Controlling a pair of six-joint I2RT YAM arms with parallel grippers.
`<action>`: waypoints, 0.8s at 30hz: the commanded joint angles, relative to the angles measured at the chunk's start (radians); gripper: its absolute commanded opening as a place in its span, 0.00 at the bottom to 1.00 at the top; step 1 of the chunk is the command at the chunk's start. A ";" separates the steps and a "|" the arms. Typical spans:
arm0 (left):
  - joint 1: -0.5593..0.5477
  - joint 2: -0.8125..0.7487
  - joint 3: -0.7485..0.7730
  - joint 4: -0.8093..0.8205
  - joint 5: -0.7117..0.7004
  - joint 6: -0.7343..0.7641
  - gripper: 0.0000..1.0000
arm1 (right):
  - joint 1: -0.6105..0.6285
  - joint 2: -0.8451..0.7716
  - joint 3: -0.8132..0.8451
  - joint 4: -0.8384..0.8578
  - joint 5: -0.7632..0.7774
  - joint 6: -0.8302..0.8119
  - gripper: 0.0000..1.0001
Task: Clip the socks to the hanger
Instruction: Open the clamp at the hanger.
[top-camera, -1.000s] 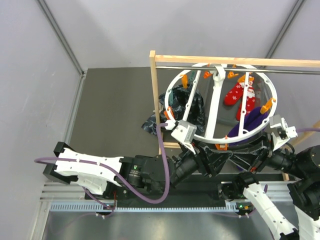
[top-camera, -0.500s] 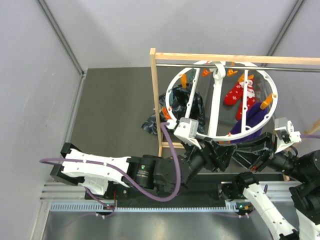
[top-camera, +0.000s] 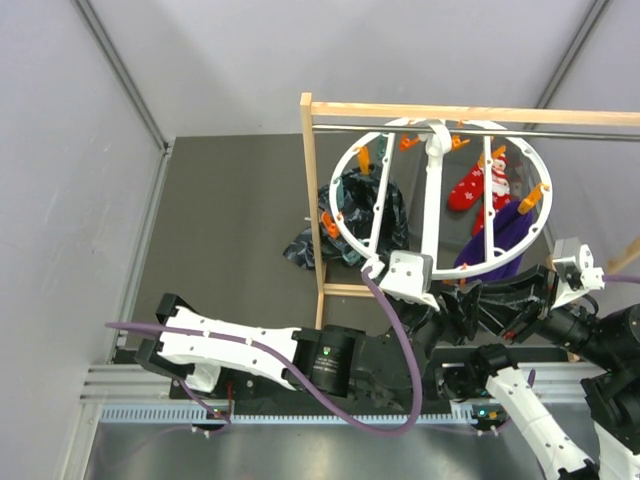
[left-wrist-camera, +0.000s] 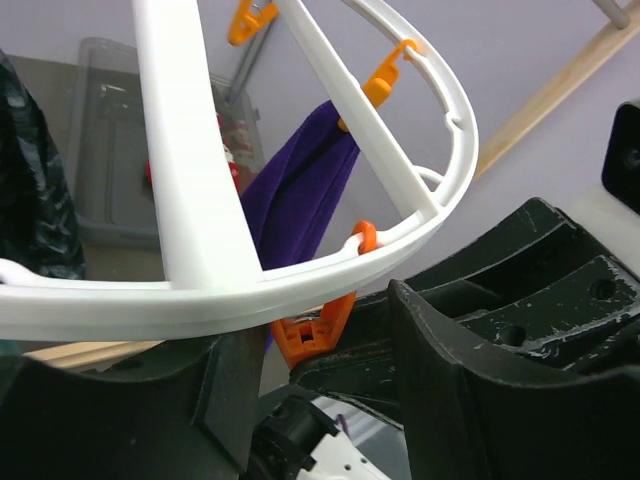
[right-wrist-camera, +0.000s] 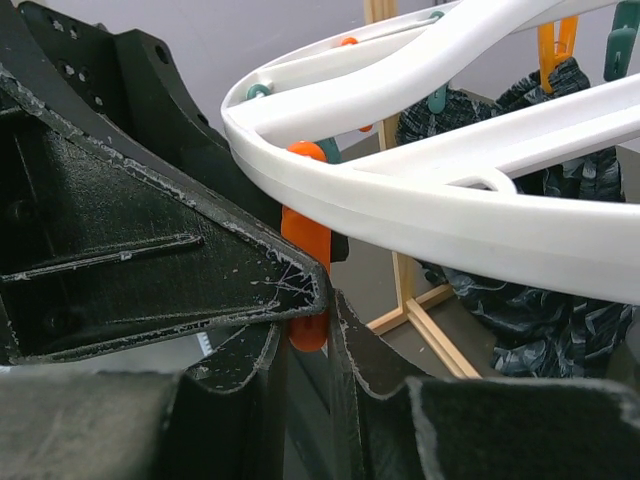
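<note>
The white ring hanger (top-camera: 352, 160) hangs from the rack rod, with orange clips around its rim. A purple sock (top-camera: 503, 242) hangs clipped on its right side; a red Santa sock lies in the bin below. A dark teal-black cloth hangs clipped on its left side. My left gripper (top-camera: 452, 300) is open at the near rim (left-wrist-camera: 300, 290), its jaws either side of an orange clip (left-wrist-camera: 312, 338). My right gripper (top-camera: 478, 302) meets it from the right. In the right wrist view the right gripper (right-wrist-camera: 308, 335) is shut on that orange clip (right-wrist-camera: 306, 240).
The wooden-framed rack (top-camera: 309, 200) with its metal rod (top-camera: 560, 132) stands over the dark mat (top-camera: 230, 220). A clear plastic bin (left-wrist-camera: 105, 150) shows behind the hanger in the left wrist view. Grey walls enclose the table.
My left arm has turned, its gripper staying at the hanger's near rim by the bottom clip. The hanger has shifted slightly. The right gripper has stayed by the near rim.
</note>
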 joint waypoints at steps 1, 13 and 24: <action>-0.022 0.023 0.047 0.080 -0.084 0.169 0.54 | -0.008 -0.003 0.030 -0.012 0.030 -0.017 0.00; -0.041 0.012 -0.033 0.338 -0.070 0.352 0.00 | -0.010 0.004 0.053 -0.020 0.028 -0.013 0.10; -0.041 -0.075 -0.120 0.189 -0.081 0.251 0.00 | -0.011 -0.009 0.233 -0.314 0.261 -0.051 0.80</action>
